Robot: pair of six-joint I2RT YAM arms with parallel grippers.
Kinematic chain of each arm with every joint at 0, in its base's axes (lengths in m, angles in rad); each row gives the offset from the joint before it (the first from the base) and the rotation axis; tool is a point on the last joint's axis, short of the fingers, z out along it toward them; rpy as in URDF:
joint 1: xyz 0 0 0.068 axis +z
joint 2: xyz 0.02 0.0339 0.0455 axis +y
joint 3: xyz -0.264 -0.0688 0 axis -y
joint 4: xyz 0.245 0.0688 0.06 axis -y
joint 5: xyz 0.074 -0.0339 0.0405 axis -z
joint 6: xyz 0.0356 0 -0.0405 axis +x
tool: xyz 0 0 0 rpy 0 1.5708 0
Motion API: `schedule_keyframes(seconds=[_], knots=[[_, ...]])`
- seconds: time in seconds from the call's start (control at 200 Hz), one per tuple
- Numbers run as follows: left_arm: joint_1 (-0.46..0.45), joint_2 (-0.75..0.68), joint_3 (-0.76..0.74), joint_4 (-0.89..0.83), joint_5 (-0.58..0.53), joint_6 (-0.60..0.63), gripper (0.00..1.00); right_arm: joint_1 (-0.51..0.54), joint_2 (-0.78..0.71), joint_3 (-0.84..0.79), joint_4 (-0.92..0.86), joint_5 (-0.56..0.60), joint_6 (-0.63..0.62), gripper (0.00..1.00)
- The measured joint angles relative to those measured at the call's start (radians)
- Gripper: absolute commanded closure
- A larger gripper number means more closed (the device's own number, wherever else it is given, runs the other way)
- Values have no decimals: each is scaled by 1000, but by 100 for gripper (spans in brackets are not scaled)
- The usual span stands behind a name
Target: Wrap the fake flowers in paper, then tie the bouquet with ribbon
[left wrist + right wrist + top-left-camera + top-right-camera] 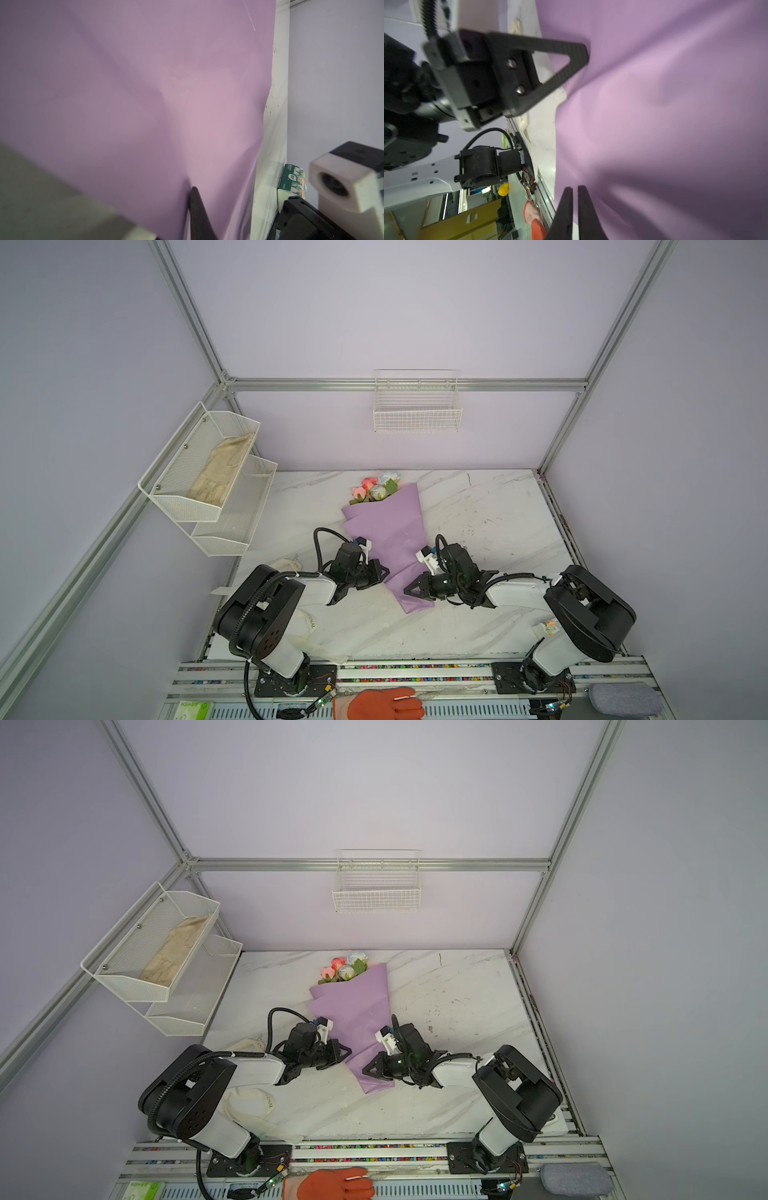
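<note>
The bouquet [388, 531] [353, 1011] lies on the marble table, wrapped in a lilac paper cone whose narrow end points toward me. The fake flowers [376, 487] [345, 967], pink, coral and pale blue, stick out at the far end. My left gripper [385, 572] [348, 1051] [192, 188] is shut on the left edge of the paper's narrow part; the paper hides one finger. My right gripper [407, 591] [365, 1070] [575, 187] is shut, with only a slit between its fingers. Its tips reach across the paper's narrow part, where creases gather.
A cream lettered ribbon [309, 622] [266, 1100] lies by the left arm. A mesh shelf [208, 472] hangs on the left wall and a wire basket [417, 414] on the back wall. An orange gloved hand [382, 703] rests on the front rail. A tissue pack [293, 178] is near the right arm.
</note>
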Motion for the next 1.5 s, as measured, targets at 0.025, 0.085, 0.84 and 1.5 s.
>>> schedule_keyframes(seconds=[0.025, 0.085, 0.84, 1.5], knots=[[0, 0, 0, 0, 0, 0, 90, 6, 13, -7, 3, -3, 0, 89], [1, 0, 0, -1, 3, 0, 90, 15, 41, -22, 7, -5, 0, 89], [5, 0, 21, -32, 10, 11, 90, -5, -63, 84, -54, 84, -29, 86], [10, -271, 21, -250, -74, 4, 46, -9, 105, 30, 51, 64, -11, 81]])
